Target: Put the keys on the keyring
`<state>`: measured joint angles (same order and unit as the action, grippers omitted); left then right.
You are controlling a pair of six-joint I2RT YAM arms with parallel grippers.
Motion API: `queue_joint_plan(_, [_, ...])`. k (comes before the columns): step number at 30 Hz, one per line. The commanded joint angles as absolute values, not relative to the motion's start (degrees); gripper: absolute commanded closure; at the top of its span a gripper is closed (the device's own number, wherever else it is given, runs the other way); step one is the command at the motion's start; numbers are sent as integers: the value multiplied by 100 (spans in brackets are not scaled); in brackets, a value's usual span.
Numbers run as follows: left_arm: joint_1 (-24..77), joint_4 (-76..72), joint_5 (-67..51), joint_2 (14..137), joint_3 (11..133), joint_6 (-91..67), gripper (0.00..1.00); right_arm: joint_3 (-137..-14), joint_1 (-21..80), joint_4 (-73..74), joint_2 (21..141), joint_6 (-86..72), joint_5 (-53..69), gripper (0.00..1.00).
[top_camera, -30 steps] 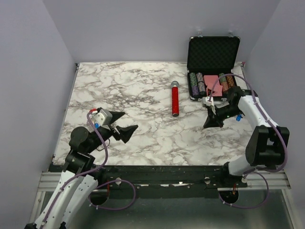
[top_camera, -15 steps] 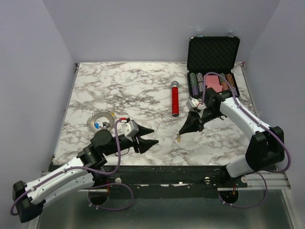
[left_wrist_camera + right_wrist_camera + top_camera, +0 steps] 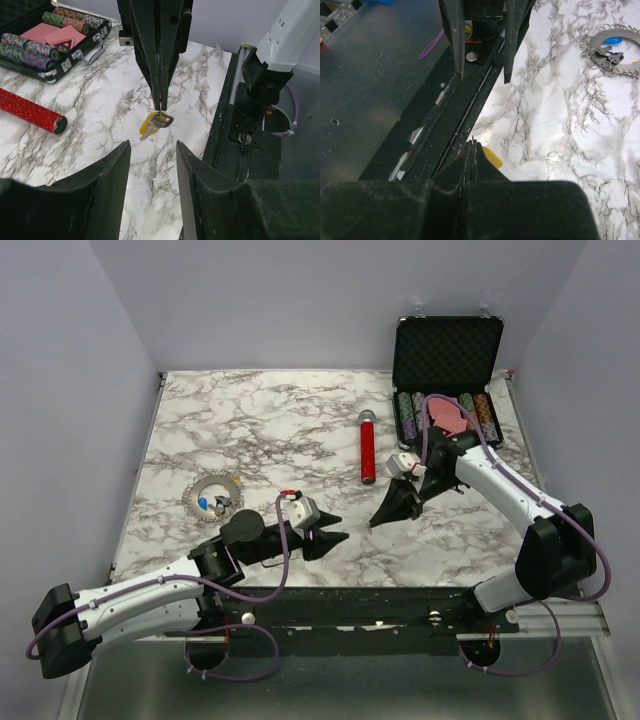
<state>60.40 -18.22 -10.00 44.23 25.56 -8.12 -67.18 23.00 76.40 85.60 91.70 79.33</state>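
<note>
A yellow-headed key (image 3: 156, 123) hangs by its small metal loop from the tips of my right gripper (image 3: 160, 106), which is shut on it well above the marble near the table's front edge. In the right wrist view the yellow head (image 3: 492, 157) peeks out beside the shut right gripper (image 3: 472, 144). My left gripper (image 3: 152, 144) faces that key from a short way off, jaws partly open with nothing between them. The keyring (image 3: 210, 498) lies flat at the left with a blue-headed key (image 3: 203, 504) inside it. It shows as a keyring (image 3: 615, 47) in the right wrist view too.
A red glitter cylinder (image 3: 367, 450) with a silver cap lies mid-table. An open black case (image 3: 445, 350) of striped poker chips (image 3: 412, 412) stands at the back right. The black front rail (image 3: 235, 125) runs below both grippers.
The left arm has swung right from over the keyring toward the right gripper, narrowing its jaws. The right gripper has carried the yellow key from near the case to the front centre.
</note>
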Motion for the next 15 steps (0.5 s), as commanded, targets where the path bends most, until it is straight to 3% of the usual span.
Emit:
queue_joint_plan(1, [6091, -2180, -870, 4474, 2479, -738, 51, -6671, 2382, 8139, 8508, 9404, 8218, 99])
queue_joint_plan(15, [6144, -2435, -853, 4456, 2250, -958, 51, -6126, 2496, 8130, 8279, 10212, 8517, 99])
